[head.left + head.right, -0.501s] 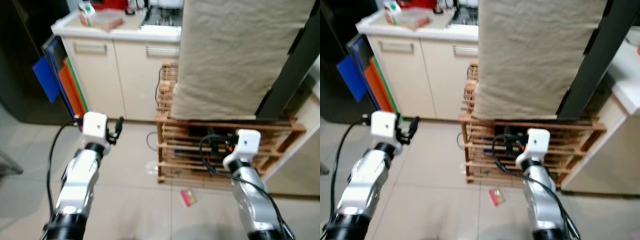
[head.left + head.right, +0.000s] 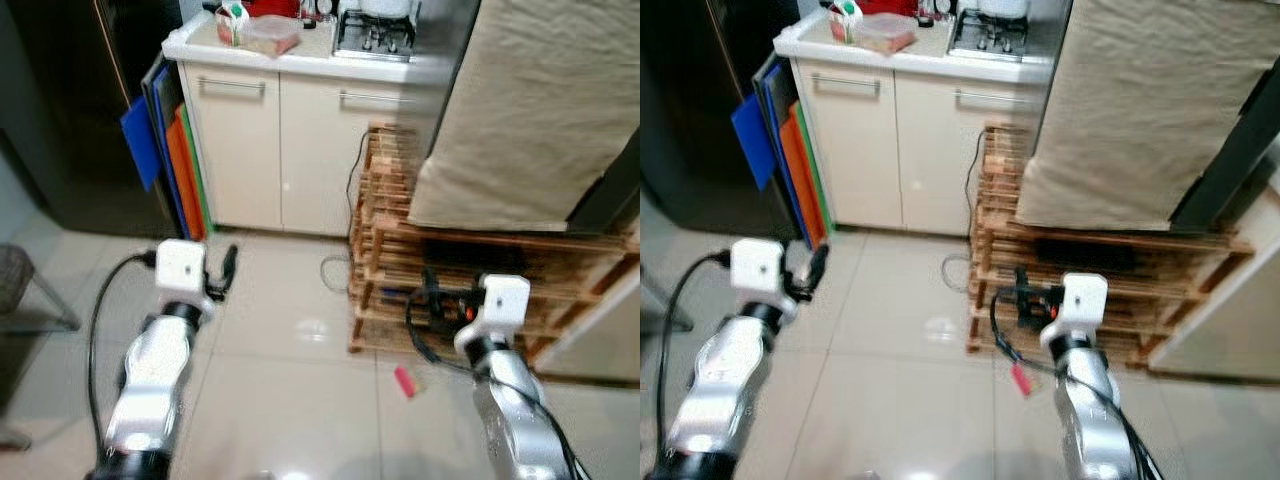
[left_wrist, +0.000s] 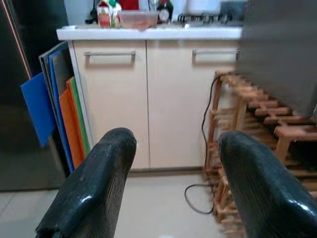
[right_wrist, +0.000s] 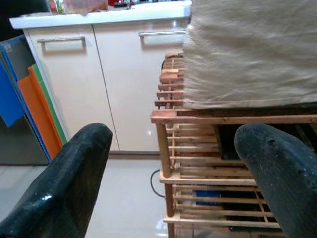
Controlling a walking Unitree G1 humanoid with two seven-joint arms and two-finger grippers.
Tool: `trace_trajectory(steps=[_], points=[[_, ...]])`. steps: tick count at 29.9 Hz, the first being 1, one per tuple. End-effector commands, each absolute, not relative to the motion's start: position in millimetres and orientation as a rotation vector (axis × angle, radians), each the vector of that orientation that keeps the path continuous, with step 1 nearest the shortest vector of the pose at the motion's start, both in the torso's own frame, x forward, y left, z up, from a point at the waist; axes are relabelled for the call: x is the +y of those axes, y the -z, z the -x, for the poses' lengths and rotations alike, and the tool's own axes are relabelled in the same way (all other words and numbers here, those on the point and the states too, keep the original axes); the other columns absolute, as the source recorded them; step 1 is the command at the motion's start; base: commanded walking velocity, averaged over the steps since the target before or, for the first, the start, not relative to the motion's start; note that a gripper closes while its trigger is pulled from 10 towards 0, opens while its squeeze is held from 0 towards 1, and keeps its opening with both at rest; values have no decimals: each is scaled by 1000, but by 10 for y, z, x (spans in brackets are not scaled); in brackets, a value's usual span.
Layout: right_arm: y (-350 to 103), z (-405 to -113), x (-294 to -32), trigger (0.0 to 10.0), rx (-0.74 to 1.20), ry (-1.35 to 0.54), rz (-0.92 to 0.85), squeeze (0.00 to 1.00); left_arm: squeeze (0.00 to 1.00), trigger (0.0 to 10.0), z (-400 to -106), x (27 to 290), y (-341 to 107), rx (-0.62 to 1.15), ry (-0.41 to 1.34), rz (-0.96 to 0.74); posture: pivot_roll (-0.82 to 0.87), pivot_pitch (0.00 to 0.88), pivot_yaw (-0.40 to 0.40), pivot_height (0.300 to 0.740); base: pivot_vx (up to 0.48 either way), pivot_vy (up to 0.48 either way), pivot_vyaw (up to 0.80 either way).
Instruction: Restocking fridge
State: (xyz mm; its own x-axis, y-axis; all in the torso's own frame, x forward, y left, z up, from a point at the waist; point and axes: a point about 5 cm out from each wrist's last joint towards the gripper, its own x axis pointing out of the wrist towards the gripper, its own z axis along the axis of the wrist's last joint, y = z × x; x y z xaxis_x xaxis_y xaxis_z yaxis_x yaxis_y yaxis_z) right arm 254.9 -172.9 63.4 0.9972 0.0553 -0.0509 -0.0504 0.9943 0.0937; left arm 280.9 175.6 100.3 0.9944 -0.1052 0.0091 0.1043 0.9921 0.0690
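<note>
A dark tall fridge front (image 2: 70, 110) stands at the far left, next to a white counter (image 2: 300, 58). A small carton (image 2: 233, 22) and a clear tub (image 2: 272, 36) with pinkish contents sit on that counter. My left gripper (image 2: 228, 264) is held low over the tiled floor, pointing toward the cabinet doors. In the left wrist view the left gripper (image 3: 176, 144) is open with nothing between its fingers. My right gripper (image 2: 432, 296) is held in front of the wooden rack. It is open and empty in the right wrist view (image 4: 173, 134).
A wooden slatted rack (image 2: 390, 240) carries a bulky thing under beige cloth (image 2: 540, 110). Blue, orange and green boards (image 2: 170, 150) lean between fridge and cabinet. A cable loop (image 2: 335, 270) and a small pink item (image 2: 404, 380) lie on the floor. A chair leg (image 2: 40, 300) is at left.
The whole picture has shifted right, so the camera has turned left; more of the fridge and floor shows. Both arms keep the same raised pose with open fingers.
</note>
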Motion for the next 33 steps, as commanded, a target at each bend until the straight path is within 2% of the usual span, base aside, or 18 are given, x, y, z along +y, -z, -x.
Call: trace_trajectory(steps=[1, 5, 17, 28, 33], points=[[-664, -2548, -1719, 10000, 37, -60, -82, 0, 0, 10000, -2850, 1813, -1076, -29, 73, -87, 11, 0, -14, 740, 289, 382, 0], [-656, -2545, -1694, 10000, 41, -75, -84, 0, 0, 10000, -2852, 1832, -1062, -19, 67, -104, 11, 0, -17, 740, 307, 368, 0], [-723, -2642, -1640, 10000, 25, -115, -84, 0, 0, 10000, -2752, 1846, -996, -18, 69, -109, 12, 0, -29, 740, 455, 0, 0], [-800, -2841, -1612, 10000, 7, -120, -110, 0, 0, 10000, -2851, 1860, -1065, -34, 25, -148, 51, 0, -44, 740, 469, 0, 0], [-804, -2862, -1556, 10000, 3, -138, -112, 0, 0, 10000, -2893, 1841, -1064, -22, 12, -100, 54, 0, -42, 740, 466, 0, 0]])
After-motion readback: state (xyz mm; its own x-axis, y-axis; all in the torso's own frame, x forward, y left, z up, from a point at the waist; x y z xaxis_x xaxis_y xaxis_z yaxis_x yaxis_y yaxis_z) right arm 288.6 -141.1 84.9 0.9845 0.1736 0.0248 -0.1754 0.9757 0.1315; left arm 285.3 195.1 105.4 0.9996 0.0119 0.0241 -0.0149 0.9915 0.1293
